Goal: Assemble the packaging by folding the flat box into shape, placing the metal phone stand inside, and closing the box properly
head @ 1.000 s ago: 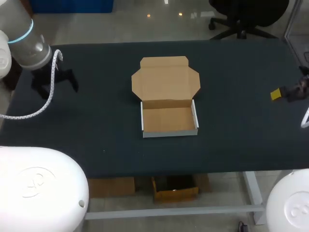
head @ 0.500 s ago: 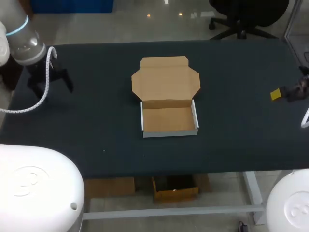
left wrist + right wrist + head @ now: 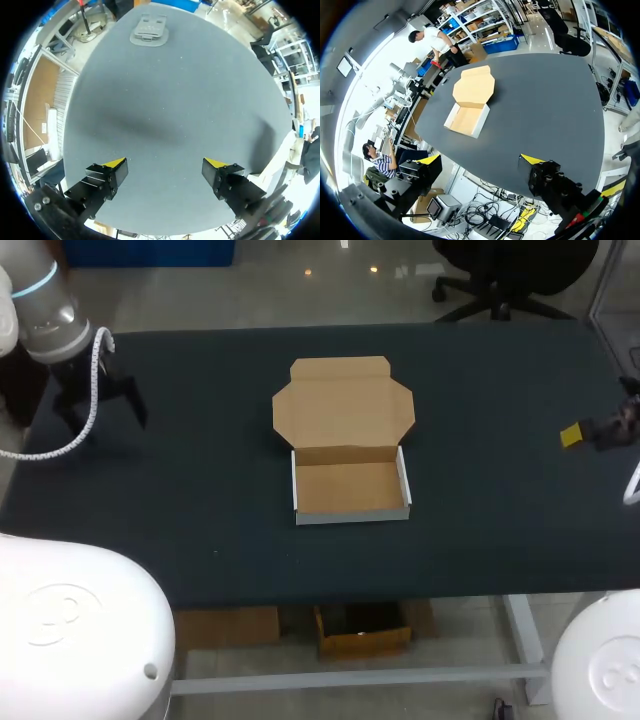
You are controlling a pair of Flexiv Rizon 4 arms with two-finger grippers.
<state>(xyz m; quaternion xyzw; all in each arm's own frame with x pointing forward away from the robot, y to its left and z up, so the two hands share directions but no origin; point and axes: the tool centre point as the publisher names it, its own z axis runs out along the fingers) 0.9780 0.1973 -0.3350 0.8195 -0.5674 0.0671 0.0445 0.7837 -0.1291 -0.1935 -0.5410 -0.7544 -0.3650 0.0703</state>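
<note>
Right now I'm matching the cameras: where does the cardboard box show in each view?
Head view: cardboard box at mid-table, lid open.
Left wrist view: not in it.
Right wrist view: well ahead of the right end effector.
Shared landmark: the dark table.

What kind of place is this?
Probably a robotics lab bench: the left pincer and right pincer at a dark table holding an open cardboard box and a grey phone stand.
</note>
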